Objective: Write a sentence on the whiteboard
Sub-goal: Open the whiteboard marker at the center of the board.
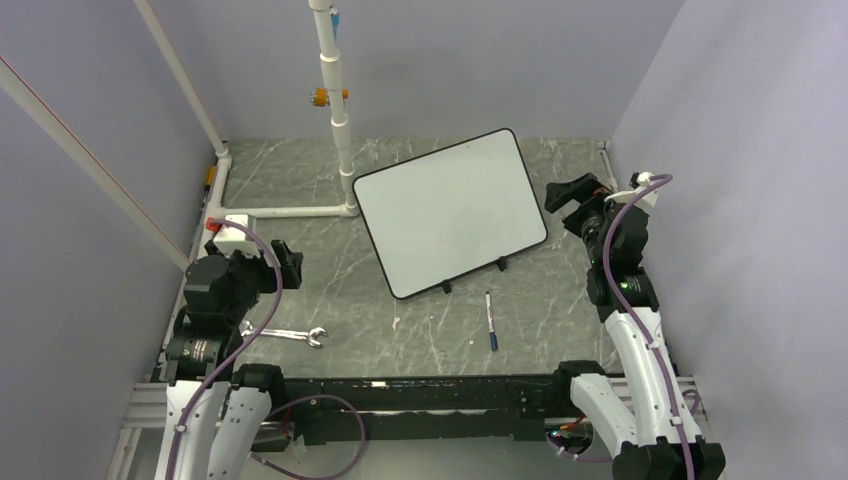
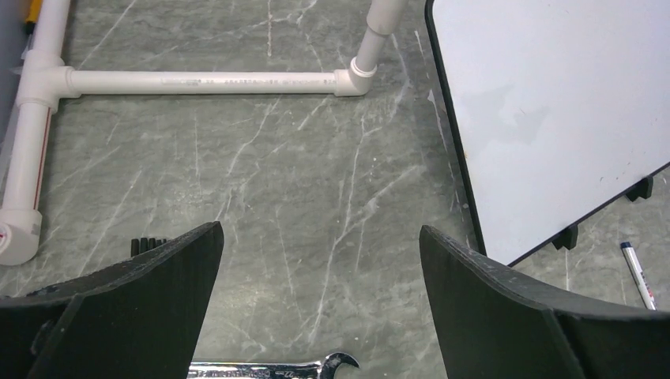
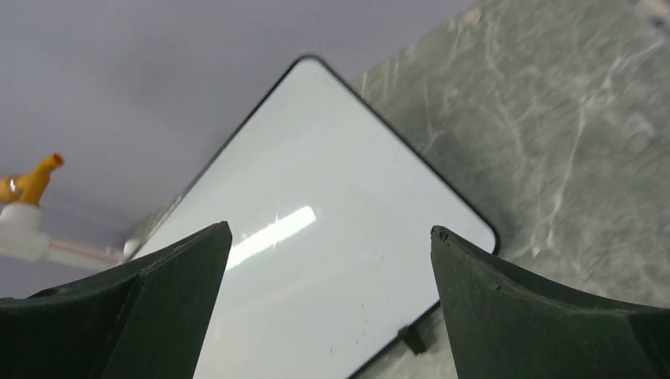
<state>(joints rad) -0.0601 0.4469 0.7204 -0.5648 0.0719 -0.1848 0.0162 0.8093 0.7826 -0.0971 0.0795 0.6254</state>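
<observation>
Parted wide at the left jaws, with nothing between them and only bare bench (image 2: 316,197) beneath; parted just as wide at the right jaws, likewise gripping nothing. Outward from the left jaws: onto a wrench (image 2: 272,368) just near of them, a white pipe frame (image 2: 201,80) farther off, and, to the right, the left edge of the whiteboard (image 2: 553,103). Outward from the right jaws, held off the bench just beside the board's right edge and aimed left across it: straight onto that white face, blank all over, with no sentence on it yet. Set mid-bench toward the far side, skewed, its footed long edge facing near and right; whether dead flat or slightly propped, impossible to tell. Just near of that footed edge and apart from it: the marker (image 1: 490,320), loose on the bench, long axis running near to far with a slight lean, blue end toward the arm bases. Judged closer to the right arm (image 1: 625,290) than to the left arm (image 1: 215,300), yet outside the right wrist view, lying near and left of those jaws; caught only at the right edge of the left wrist view. Probably calls for swinging the right jaws back toward the near side and closing across the marker's short width, left to right, never along its length.
</observation>
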